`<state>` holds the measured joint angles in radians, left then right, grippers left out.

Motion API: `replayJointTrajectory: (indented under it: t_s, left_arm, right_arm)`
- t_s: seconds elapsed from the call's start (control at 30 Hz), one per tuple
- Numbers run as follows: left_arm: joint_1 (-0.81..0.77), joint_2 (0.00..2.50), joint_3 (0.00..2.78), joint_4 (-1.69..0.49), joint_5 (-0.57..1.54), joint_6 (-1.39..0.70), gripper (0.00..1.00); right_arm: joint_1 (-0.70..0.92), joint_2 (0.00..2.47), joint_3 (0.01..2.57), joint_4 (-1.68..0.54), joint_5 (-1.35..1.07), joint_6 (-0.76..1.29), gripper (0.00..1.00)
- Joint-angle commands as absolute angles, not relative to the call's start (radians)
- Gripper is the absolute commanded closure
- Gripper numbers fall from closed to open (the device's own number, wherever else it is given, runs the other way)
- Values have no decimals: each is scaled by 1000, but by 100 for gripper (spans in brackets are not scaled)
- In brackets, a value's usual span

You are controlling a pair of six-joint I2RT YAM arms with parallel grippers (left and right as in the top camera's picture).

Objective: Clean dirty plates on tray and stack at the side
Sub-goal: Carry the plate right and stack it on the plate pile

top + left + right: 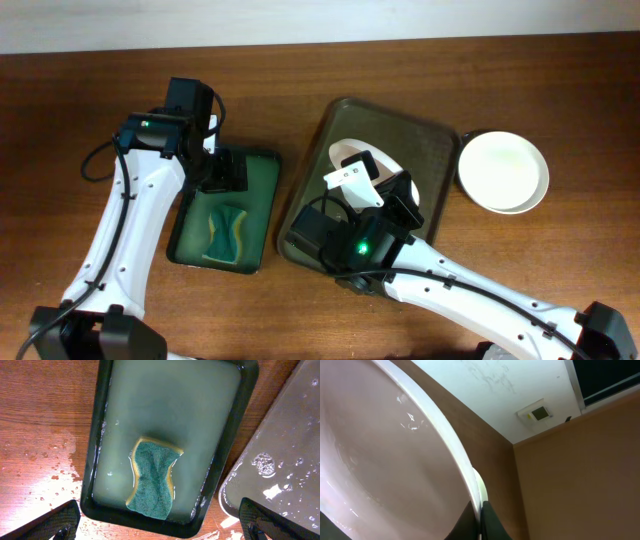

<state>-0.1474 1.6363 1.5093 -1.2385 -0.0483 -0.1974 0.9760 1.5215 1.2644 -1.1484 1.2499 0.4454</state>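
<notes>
My right gripper (392, 192) is over the dark olive-brown tray (432, 138), shut on the rim of a white plate (348, 153) that it holds tilted. In the right wrist view the fingertips (479, 512) pinch the plate's rim (445, 445); its shown face looks wet, with no smear. Another white plate (503, 171) lies on the table to the right of the tray. No third plate shows. My left gripper (222, 170) is open and empty above the green tray, with the fingers (160, 527) spread wide.
A small green tray (262, 168) holds water and a green-and-yellow sponge (226, 232). In the left wrist view the sponge (154, 480) lies in that tray (99, 435). The wet corner of the dark tray (295, 435) is to its right. Water drops wet the wood.
</notes>
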Motion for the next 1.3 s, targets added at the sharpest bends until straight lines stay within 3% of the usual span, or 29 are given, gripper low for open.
replayJointTrajectory:
  t_s: [0.0,0.37,0.43,0.47,0.53,0.6,0.67,0.83,0.87,0.9,0.97,1.0,1.07,1.17,1.2,1.23,1.27]
  left_arm:
    - [-149,1634,1526,-1240,-41,-185,1]
    - [-149,1634,1526,-1240,-41,-185,1]
    - [-149,1634,1526,-1240,-40,-185,1]
    - [-149,1634,1526,-1240,-41,-185,0]
    - [-149,1634,1526,-1240,-41,-185,1]
    - [-149,1634,1526,-1239,-40,-185,1]
    - [-149,1634,1526,-1240,-41,-185,1]
    - [-149,1634,1526,-1240,-41,-185,1]
    - [-149,1634,1526,-1240,-41,-185,1]
    - [-149,1634,1526,-1240,-41,-185,1]
    - [-149,1634,1526,-1240,-41,-185,1]
    - [-149,1634,1526,-1240,-41,-185,1]
    - [-149,1634,1526,-1240,-40,-185,1]
    - [-149,1634,1526,-1240,-40,-185,1]
    - [-149,1634,1526,-1240,-41,-185,1]
    - [-149,1634,1526,-1239,-40,-185,1]
    - [-149,1634,1526,-1239,-41,-185,1]
  right_arm:
    - [981,1522,1283,-1149,1295,455,96]
    - [973,1522,1283,-1154,1293,474,96]
    - [874,1522,1283,-1137,1225,563,96]
    - [777,1523,1283,-1076,1104,557,96]
    - [465,1525,1300,-919,429,220,96]
    - [152,1525,1324,-919,-31,165,96]
    - [-151,1534,1323,-912,-187,165,96]
    - [-597,1664,1323,-900,-204,250,96]
    - [-623,1696,1323,-898,-252,252,93]
    - [-624,1718,1323,-893,-277,250,79]
    - [-605,1746,1323,-888,-278,238,75]
    - [-564,1741,1328,-905,-327,206,48]
    - [-505,1683,1346,-935,-394,167,47]
    - [-386,1515,1368,-963,-312,185,47]
    - [-368,1471,1368,-950,-147,276,60]
    - [-379,1460,1367,-947,17,332,60]
    - [-405,1473,1362,-955,71,331,47]
